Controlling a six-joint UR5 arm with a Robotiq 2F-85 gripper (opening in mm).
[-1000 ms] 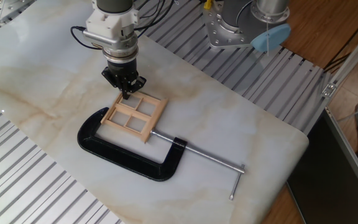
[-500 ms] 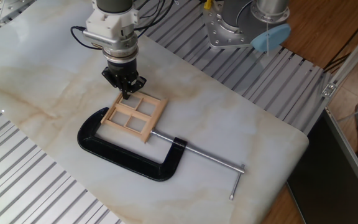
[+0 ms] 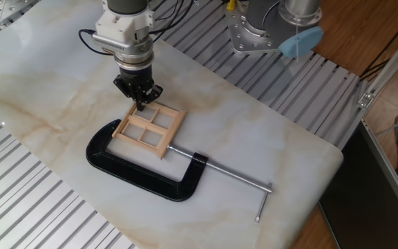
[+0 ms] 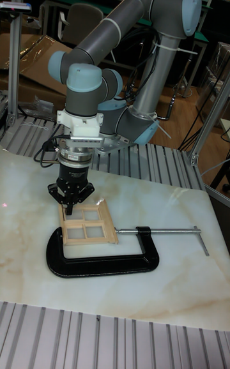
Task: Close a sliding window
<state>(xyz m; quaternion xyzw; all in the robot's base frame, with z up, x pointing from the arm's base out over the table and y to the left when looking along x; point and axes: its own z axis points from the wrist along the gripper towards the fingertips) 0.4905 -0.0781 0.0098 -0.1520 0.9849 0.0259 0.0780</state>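
Change: none visible across the last second; hand (image 3: 139, 104), sliding window (image 3: 148, 129) and C-clamp (image 3: 138, 168) sit exactly as before.
Meaning for the task: likely a pause at contact, or a very slow push; no visible sliding yet, so closing looks not yet done.
Hand: pointing straight down, fingers drawn narrow to nearly a single tip, holding nothing; whether the tips truly touch the wood cannot be told.
Hand position: at the 11 o'clock corner of the window in the fixed view, on or just above the frame's far edge.
Sliding window: lying flat on the bench (image 3: 268, 138), near its middle, held between the ends of the black clamp, four panes showing.
Clamp: curving round the window from 9 o'clock through 6 o'clock, its steel screw running off toward 4 o'clock, the screw end meeting the window's near corner.
Sash state: open or shut cannot be told at this size.
Next move, as judged: a steady push along the frame's plane, with the clamp bracing the frame.
Risk: tip slipping off the thin bar.
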